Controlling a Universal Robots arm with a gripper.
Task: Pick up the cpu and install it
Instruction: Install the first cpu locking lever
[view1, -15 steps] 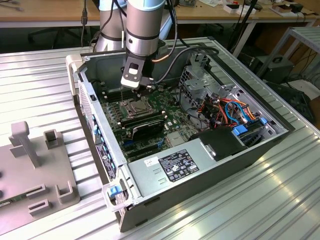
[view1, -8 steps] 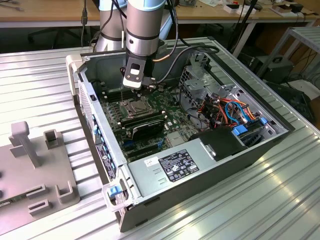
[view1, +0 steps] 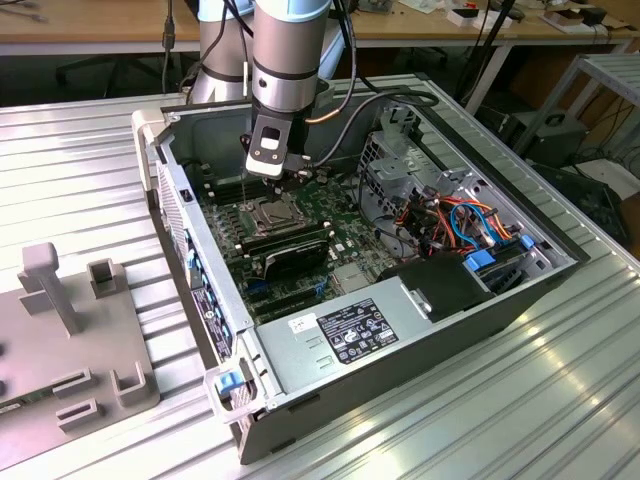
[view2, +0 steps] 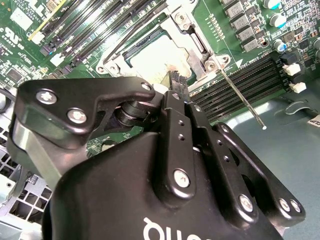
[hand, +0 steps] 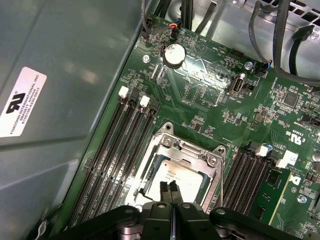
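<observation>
The gripper has its jaws pressed together with nothing between them, the tips right over one edge of the cpu. The cpu lies flat inside the socket frame on the motherboard. Whether the tips touch its metal top cannot be told. Memory slots flank the socket on both sides, and a thin lever rod juts out beside it. In the exterior view, the open computer case fills the middle and a grey fixture sits at the lower left.

cpu part-hidden — behind gripper, motherboard cropped
</observation>
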